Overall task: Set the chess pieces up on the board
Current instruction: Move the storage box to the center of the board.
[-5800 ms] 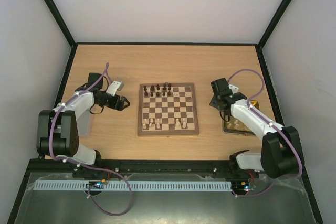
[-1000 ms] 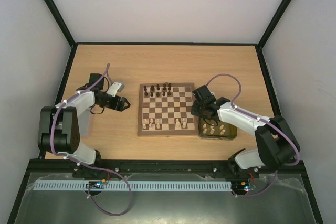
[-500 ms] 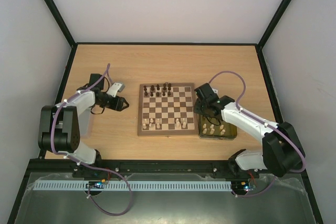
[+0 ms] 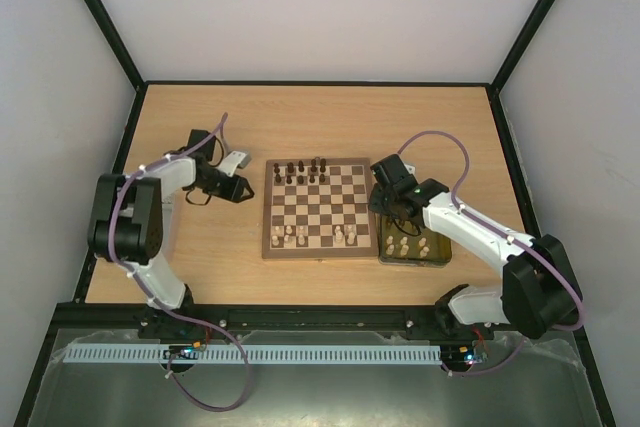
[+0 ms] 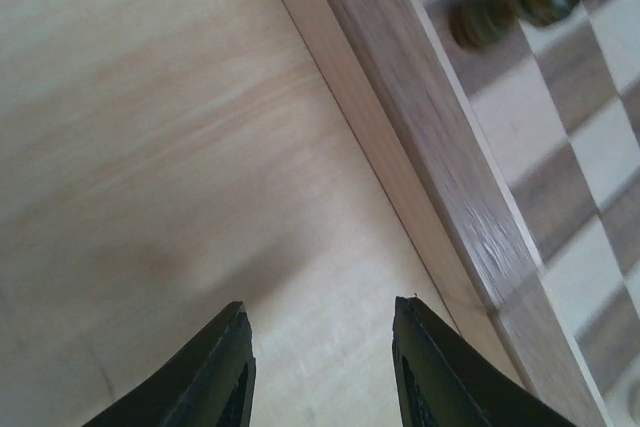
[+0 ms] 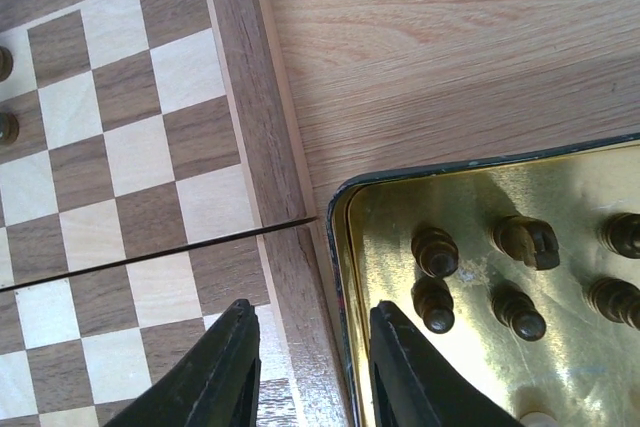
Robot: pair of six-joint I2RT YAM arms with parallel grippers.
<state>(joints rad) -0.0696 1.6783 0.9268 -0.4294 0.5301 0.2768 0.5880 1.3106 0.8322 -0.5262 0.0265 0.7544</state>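
The square wooden chessboard with brown and cream checks (image 4: pixel 320 209) lies mid-bench, dark brown chess pieces (image 4: pixel 300 171) on its far rows, pale cream pieces (image 4: pixel 296 237) on the near ones. Left fingers (image 5: pixel 222 372) are spread and empty, low over the pale wooden bench (image 5: pixel 150 147) just beside the board's left border. Right fingers (image 6: pixel 215 372) are spread too, holding nothing, straddling the board's right border and the shiny gold rectangular tray (image 6: pixel 570 187), where more dark pieces (image 6: pixel 437 252) stand.

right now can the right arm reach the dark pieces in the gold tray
Probably yes: the right gripper hangs open over the gold tray rim, dark pieces close beside it, nothing between.
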